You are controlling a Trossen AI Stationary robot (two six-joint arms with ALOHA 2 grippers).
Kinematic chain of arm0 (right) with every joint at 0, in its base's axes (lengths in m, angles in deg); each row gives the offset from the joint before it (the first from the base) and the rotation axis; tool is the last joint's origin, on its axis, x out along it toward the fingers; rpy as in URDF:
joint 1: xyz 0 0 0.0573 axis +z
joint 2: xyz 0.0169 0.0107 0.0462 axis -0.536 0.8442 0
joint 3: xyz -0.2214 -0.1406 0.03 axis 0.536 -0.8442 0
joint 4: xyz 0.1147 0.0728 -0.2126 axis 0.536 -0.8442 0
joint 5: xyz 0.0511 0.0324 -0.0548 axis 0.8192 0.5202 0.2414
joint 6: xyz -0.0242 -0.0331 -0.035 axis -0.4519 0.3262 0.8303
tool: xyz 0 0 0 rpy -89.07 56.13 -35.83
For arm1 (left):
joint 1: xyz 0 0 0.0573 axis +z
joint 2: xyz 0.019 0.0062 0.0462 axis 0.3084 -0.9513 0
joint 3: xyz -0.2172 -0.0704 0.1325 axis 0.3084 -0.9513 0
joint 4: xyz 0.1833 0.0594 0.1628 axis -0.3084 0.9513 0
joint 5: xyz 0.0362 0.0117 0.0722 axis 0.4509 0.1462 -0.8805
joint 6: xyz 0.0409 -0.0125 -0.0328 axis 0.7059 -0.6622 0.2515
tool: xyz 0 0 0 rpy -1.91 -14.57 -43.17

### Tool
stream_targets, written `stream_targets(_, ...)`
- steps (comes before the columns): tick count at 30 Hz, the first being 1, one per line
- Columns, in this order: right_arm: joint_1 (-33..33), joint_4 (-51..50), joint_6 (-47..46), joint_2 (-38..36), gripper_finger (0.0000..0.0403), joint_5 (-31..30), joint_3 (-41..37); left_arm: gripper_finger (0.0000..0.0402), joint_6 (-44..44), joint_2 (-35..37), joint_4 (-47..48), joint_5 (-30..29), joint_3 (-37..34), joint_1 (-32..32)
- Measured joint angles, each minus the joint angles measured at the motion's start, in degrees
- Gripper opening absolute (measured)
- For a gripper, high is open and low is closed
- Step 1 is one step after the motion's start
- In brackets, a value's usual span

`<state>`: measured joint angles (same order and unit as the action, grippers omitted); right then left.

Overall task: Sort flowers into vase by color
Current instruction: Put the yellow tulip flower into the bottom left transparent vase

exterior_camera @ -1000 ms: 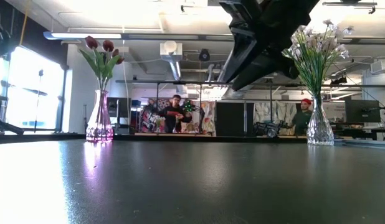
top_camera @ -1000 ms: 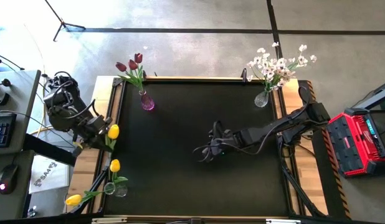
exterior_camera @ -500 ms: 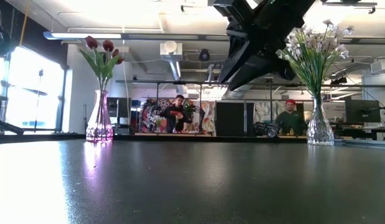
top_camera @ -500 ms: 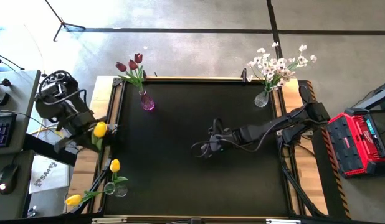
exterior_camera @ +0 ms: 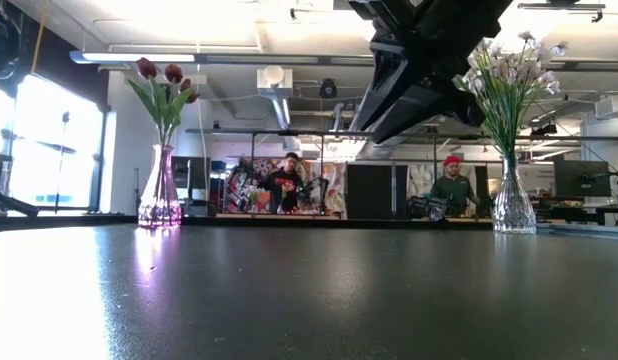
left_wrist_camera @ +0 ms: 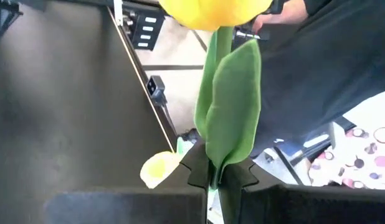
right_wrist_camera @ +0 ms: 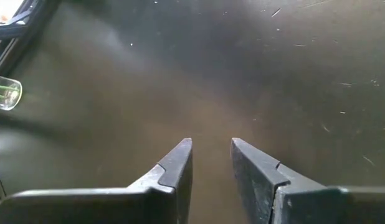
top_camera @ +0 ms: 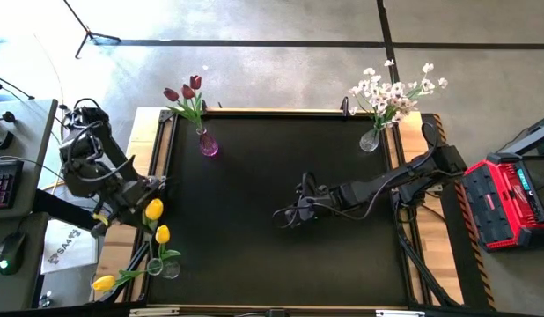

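Pinching a yellow tulip (top_camera: 154, 210) just above the clear vase (top_camera: 158, 266), the left gripper (left_wrist_camera: 218, 180) risks missing its narrow mouth; right gripper (right_wrist_camera: 211, 163), well apart, gapes empty.

We note red tulips (top_camera: 186, 92) upright far left, white sprays (top_camera: 395, 89) far right, two yellow tulips (top_camera: 131, 269) near left; a third (top_camera: 154, 210) gripper-held.

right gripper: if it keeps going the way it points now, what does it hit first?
Probably the bare black table top. The right gripper, open and empty, points down at it; nothing shows between, though the height is unclear.
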<state>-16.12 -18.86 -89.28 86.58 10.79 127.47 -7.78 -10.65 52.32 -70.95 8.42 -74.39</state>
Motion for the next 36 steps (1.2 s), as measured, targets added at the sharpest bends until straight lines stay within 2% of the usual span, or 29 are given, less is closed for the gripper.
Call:
stream_targets(6, 0.0, 0.02, -0.02, 0.0, 0.0099, 0.34, 0.0, 0.0, -0.38, -2.22, -1.35, -4.02, -0.04, -4.16)
stream_targets(9, 0.0, 0.03, -0.04, 0.0, 0.0099, 0.83, 0.0, 0.0002, -3.73, -2.81, -1.62, -4.26, -0.07, -5.92)
stream_targets(22, 0.0, 0.99, -0.02, 0.0, 0.0099, 1.14, 0.02, 0.0042, -9.06, -5.11, -1.44, -8.14, -0.05, -9.39)
stream_targets(28, 0.0, 1.53, -0.01, 0.0, 0.0099, 1.57, 0.01, 0.008, -11.25, -5.09, -1.47, -8.54, -0.07, -9.42)
stream_targets(36, 0.0, 1.75, -0.02, 0.0, 0.0099, 1.6, 0.0, 0.0159, -13.2, -5.07, -1.48, -8.12, -0.06, -9.39)
